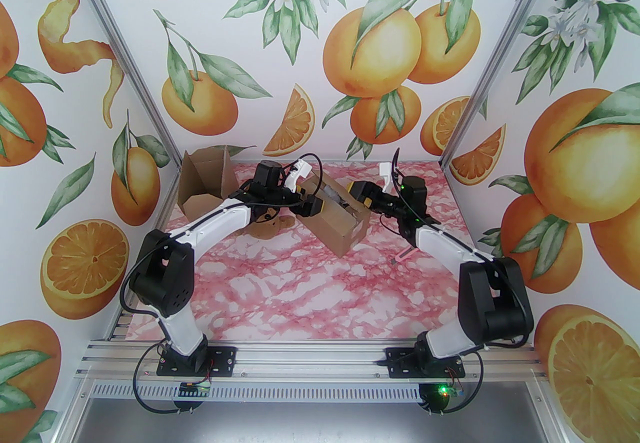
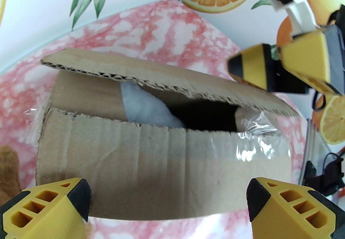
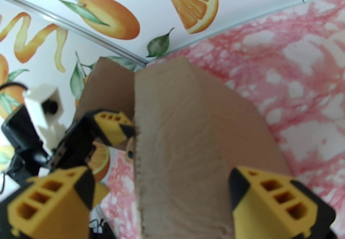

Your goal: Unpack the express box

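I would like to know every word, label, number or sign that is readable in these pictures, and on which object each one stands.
No text can be read.
The cardboard box has plain brown sides and clear tape, with no print.
The second open box at the back is plain as well.

Matt corrugated cardboard box with glossy crinkled clear tape, on a smooth pink marbled tabletop
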Controlling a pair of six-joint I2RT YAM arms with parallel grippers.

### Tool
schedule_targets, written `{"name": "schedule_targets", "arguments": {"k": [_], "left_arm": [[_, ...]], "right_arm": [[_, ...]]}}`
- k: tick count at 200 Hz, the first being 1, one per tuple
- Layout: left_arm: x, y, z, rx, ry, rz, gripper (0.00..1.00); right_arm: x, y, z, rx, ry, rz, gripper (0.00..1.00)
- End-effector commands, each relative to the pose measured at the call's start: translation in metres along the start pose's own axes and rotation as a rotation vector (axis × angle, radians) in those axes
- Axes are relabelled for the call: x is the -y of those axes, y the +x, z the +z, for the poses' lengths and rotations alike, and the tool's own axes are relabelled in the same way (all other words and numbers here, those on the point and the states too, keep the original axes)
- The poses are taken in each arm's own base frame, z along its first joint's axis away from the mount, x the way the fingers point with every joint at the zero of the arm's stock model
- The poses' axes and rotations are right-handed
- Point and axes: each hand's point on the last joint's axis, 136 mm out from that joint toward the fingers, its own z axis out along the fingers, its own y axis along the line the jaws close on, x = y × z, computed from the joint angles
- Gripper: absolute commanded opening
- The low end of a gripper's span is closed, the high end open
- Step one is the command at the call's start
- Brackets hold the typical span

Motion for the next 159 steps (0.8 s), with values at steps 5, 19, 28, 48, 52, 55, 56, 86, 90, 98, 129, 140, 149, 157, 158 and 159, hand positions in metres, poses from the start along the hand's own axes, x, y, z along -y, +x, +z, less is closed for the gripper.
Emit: {"name": "schedule_targets", "arguments": {"k": [5, 19, 28, 48, 52, 55, 56, 86, 90, 98, 129, 140, 149, 157, 158, 159], "left_arm": [[0.006, -0.001, 0.011, -0.038, 0.053, 0.024, 1.0], [0.007, -0.007, 0.011, -0.042, 0.059, 0.031, 1.0], [0.008, -0.01, 0.008, -0.041, 0.054, 0.038, 1.0], [0.011, -0.013, -0.009, -0.032, 0.03, 0.053, 1.0], [0.01, -0.013, -0.012, -0.032, 0.021, 0.052, 1.0], [0.011, -0.013, -0.015, -0.031, 0.015, 0.052, 1.0], [0.011, -0.013, -0.016, -0.031, 0.013, 0.052, 1.0], [0.006, -0.006, -0.041, -0.027, -0.05, 0.01, 1.0], [0.006, -0.005, -0.043, -0.023, -0.052, 0.001, 1.0], [0.005, -0.001, -0.046, -0.015, -0.059, -0.023, 1.0], [0.0, 0.01, -0.044, 0.04, -0.046, -0.133, 1.0], [-0.002, 0.013, -0.036, 0.047, -0.029, -0.158, 1.0], [-0.005, 0.014, -0.029, 0.049, -0.016, -0.186, 1.0], [-0.006, 0.013, -0.022, 0.052, 0.008, -0.207, 1.0], [-0.006, 0.014, -0.021, 0.051, 0.012, -0.21, 1.0], [-0.006, 0.013, -0.021, 0.052, 0.015, -0.211, 1.0]], "right_arm": [[-0.007, 0.019, -0.008, -0.03, -0.003, 0.017, 0.87], [-0.004, 0.022, -0.014, -0.022, 0.032, 0.011, 0.88], [-0.003, 0.022, -0.017, -0.018, 0.052, 0.001, 0.88], [0.005, 0.017, -0.02, 0.005, 0.114, -0.014, 0.89], [0.007, 0.016, -0.02, 0.008, 0.124, -0.016, 0.9], [0.008, 0.015, -0.019, 0.009, 0.129, -0.017, 0.9], [0.009, 0.015, -0.019, 0.009, 0.132, -0.017, 0.9], [0.013, 0.004, -0.005, -0.002, 0.128, -0.015, 0.9], [0.013, 0.002, -0.003, -0.005, 0.128, -0.015, 0.9], [0.014, 0.001, 0.001, -0.014, 0.126, -0.012, 0.9], [0.013, -0.001, 0.013, -0.036, 0.083, -0.001, 0.89], [0.015, 0.001, 0.016, -0.04, 0.071, 0.016, 0.89], [0.015, 0.003, 0.018, -0.047, 0.061, 0.029, 0.87], [0.015, 0.005, 0.018, -0.051, 0.06, 0.034, 0.87], [0.015, 0.006, 0.018, -0.052, 0.061, 0.035, 0.87], [0.015, 0.006, 0.018, -0.052, 0.061, 0.036, 0.87]]}}
